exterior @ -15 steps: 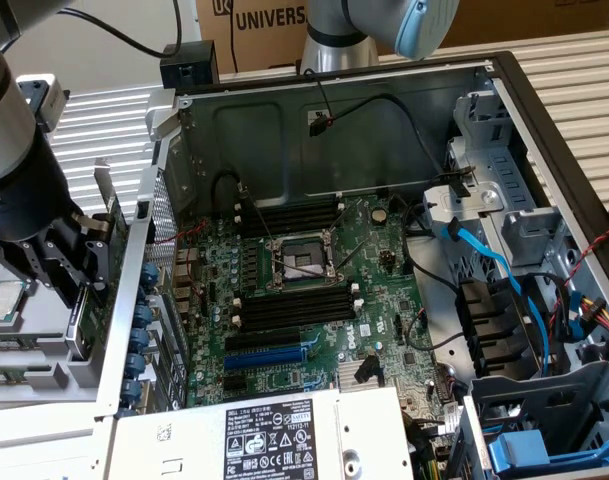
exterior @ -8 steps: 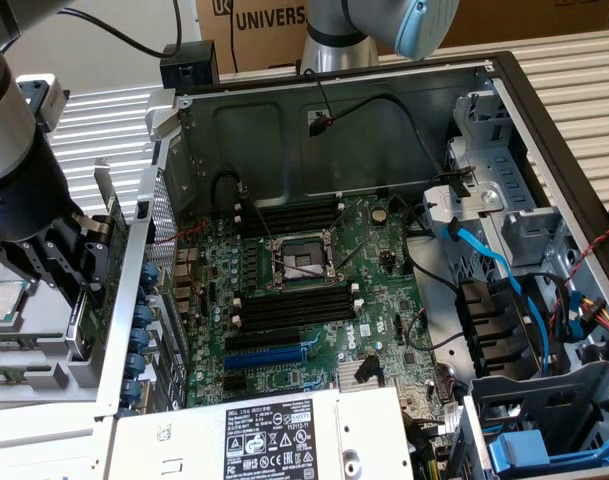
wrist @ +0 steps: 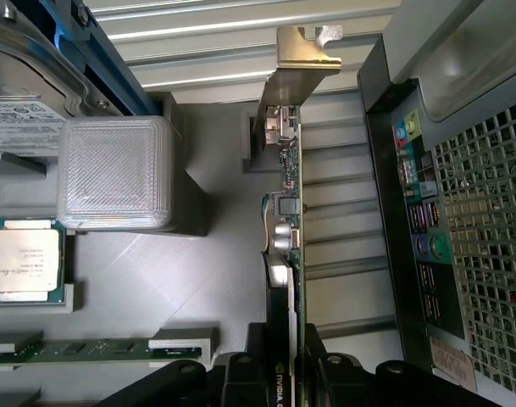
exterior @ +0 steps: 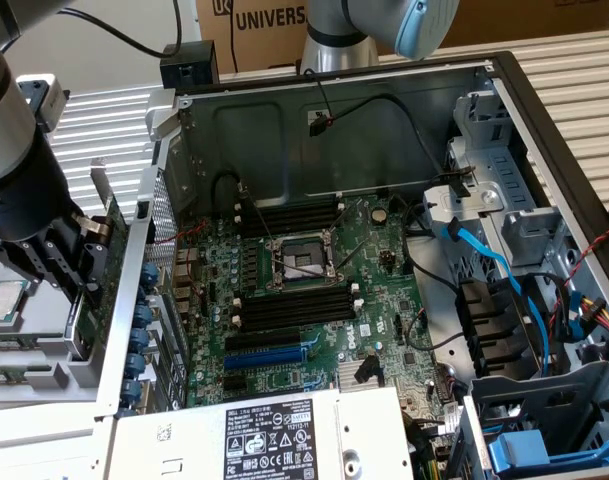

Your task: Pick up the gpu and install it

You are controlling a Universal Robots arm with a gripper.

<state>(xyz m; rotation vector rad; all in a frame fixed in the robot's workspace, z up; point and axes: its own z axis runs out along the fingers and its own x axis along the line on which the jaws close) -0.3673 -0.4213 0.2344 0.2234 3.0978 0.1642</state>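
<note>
Now claw [wrist: 285, 381] straddles upright gpu [wrist: 287, 212] beside computer case [wrist: 391, 254], jaws narrow; whether gripping, cannot tell.

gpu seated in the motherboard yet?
No, the gpu stands outside the case at the exterior view's left, and the motherboard has its blue slot empty.

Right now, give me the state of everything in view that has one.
case, side open
gpu, on edge outside the case, not installed
gripper, at the gpu's end
blue slot, empty
RAM slots, empty
cpu, lying outside the case
</note>
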